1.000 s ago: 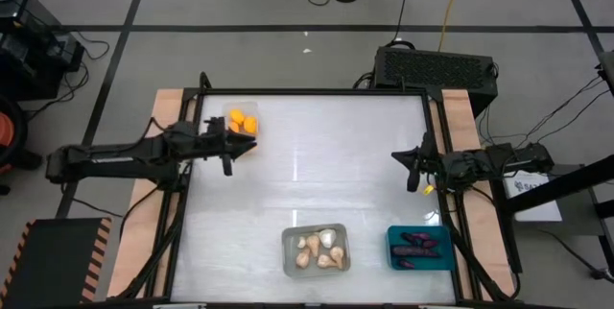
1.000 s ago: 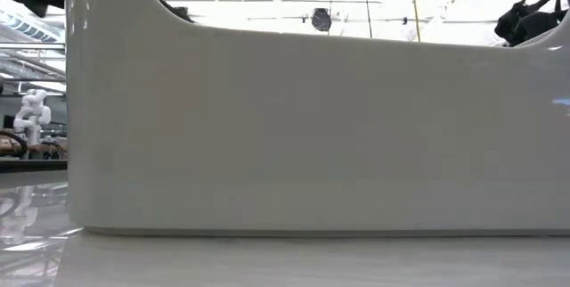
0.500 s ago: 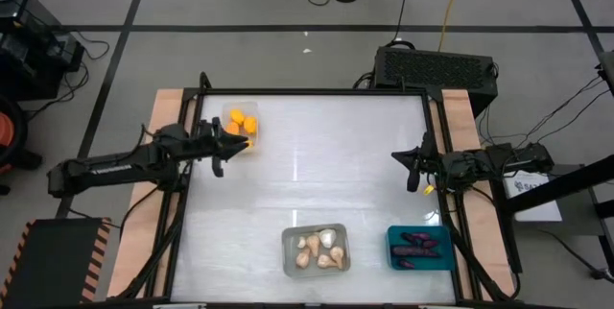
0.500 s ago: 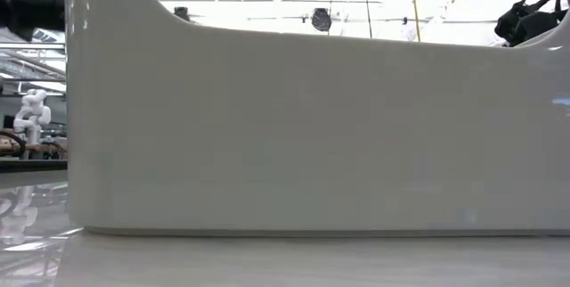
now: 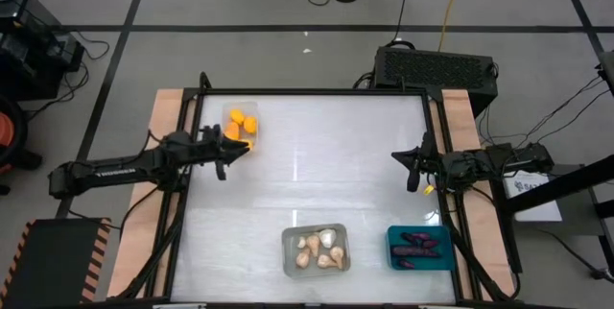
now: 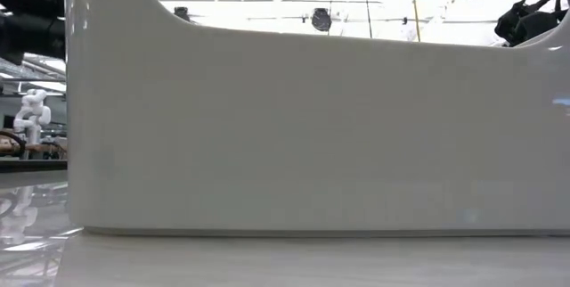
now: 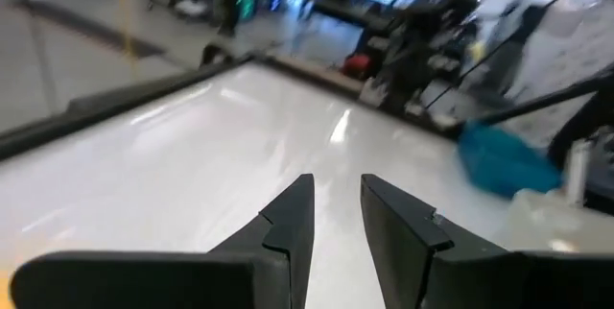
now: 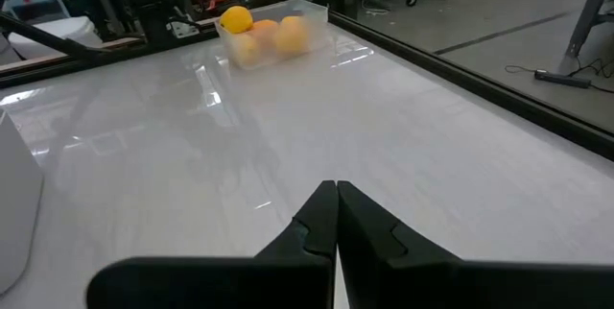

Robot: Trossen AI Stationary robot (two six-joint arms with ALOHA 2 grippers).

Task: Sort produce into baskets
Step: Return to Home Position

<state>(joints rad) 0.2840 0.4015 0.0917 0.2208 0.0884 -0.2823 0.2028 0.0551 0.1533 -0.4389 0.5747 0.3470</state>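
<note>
The clear bin (image 5: 242, 123) at the table's far left holds orange-yellow pieces (image 8: 254, 29). The grey translucent bin (image 5: 316, 249) at the near middle holds pale garlic bulbs. The teal bin (image 5: 419, 248) at the near right holds dark purple eggplants, and it also shows in the left wrist view (image 7: 504, 160). My left gripper (image 5: 226, 152) hovers just near-left of the clear bin. Its fingers (image 7: 337, 215) are slightly apart and empty. My right gripper (image 5: 411, 167) is at the table's right edge, shut (image 8: 336, 215) and empty.
A black vented box (image 5: 436, 67) stands behind the table's far right corner. The table's middle (image 5: 326, 175) is bare white surface. In the low view the grey bin's wall (image 6: 312, 127) fills nearly the whole picture. Cables lie on the floor beyond the table.
My left gripper has stayed at the clear bin's near edge and has gone down a little. The orange pieces stay in the bin. My right arm has kept still.
</note>
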